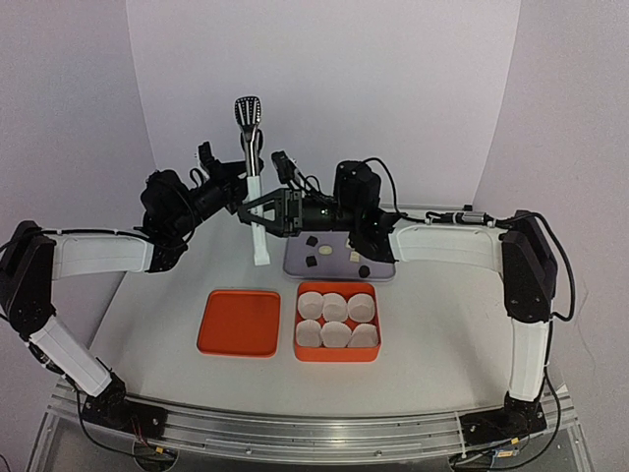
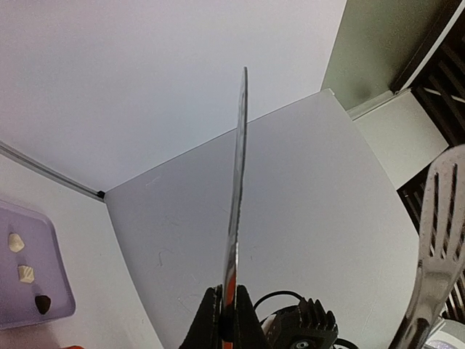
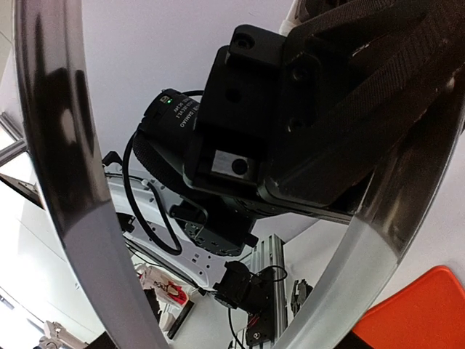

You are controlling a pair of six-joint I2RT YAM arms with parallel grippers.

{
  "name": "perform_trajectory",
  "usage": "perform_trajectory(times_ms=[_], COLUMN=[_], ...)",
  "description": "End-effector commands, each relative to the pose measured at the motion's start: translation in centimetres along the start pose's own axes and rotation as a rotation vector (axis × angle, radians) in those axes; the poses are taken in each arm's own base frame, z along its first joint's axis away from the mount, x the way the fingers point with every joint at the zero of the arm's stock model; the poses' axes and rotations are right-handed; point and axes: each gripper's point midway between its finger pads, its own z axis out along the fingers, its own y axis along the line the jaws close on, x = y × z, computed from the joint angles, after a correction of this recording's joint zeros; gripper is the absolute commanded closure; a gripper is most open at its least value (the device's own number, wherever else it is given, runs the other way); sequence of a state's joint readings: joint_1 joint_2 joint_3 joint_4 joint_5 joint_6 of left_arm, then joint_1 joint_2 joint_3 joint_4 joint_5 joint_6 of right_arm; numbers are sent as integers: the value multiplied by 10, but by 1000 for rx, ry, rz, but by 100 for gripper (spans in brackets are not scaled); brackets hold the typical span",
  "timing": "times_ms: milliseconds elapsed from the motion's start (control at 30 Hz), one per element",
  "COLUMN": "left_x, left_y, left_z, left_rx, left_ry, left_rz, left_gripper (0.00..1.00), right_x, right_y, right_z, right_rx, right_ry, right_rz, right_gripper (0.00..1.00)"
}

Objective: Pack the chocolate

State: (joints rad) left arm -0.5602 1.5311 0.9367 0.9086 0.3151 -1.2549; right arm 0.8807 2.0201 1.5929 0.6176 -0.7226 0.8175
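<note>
Metal tongs (image 1: 252, 167) with a white handle end stand upright above the table. My left gripper (image 1: 246, 187) is shut on one blade of the tongs, seen edge-on in the left wrist view (image 2: 226, 309). My right gripper (image 1: 256, 209) is open around the tongs lower down; both tong arms (image 3: 51, 145) frame the right wrist view and hide its fingers. The chocolate lies on a lavender tray (image 1: 383, 275): dark lumps (image 1: 311, 239) and cream-white lumps (image 1: 324, 253). The left wrist view shows the tray (image 2: 58, 291) with two white lumps (image 2: 16, 242) and a dark one (image 2: 43, 303).
An orange box (image 1: 337, 354) holds several round white paper cups (image 1: 336, 305) in front of the tray. An orange lid (image 1: 239, 322) lies to its left, and also shows in the right wrist view (image 3: 421, 313). A white backdrop stands behind.
</note>
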Motion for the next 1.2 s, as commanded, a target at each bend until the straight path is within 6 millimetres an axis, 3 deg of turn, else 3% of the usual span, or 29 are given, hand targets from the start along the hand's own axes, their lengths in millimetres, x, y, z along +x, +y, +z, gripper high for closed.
perform_trajectory(times_ms=[0, 200, 533, 567, 700, 800, 867, 967, 1100, 1167], left_x=[7, 10, 5, 4, -9, -23, -33, -43, -47, -48], left_y=[4, 5, 12, 12, 27, 39, 44, 52, 67, 76], left_z=[10, 9, -6, -8, -25, -43, -55, -71, -87, -91], left_rx=[-7, -18, -117, -138, -305, -442, -523, -636, -748, -788], left_ry=[47, 64, 37, 32, -14, -72, -116, -141, -150, -148], left_rz=[18, 73, 162, 173, 249, 313, 358, 417, 467, 479], left_gripper=[100, 76, 5, 2, 0, 0, 0, 0, 0, 0], right_x=[-39, -52, -69, -71, -79, -70, -43, -12, 20, 26], right_y=[43, 33, 2, -2, -27, -55, -84, -116, -124, -122], right_z=[-12, -24, -59, -63, -92, -116, -137, -191, -270, -293], right_rx=[-77, -37, 94, 100, 145, 249, 466, 888, 1309, 1419], right_ry=[-85, -130, -252, -258, -274, -217, -117, 24, 240, 314], right_rz=[-84, -36, 37, 52, 148, 230, 307, 231, 160, 126], right_gripper=[44, 52, 56, 57, 58, 58, 58, 58, 58, 57])
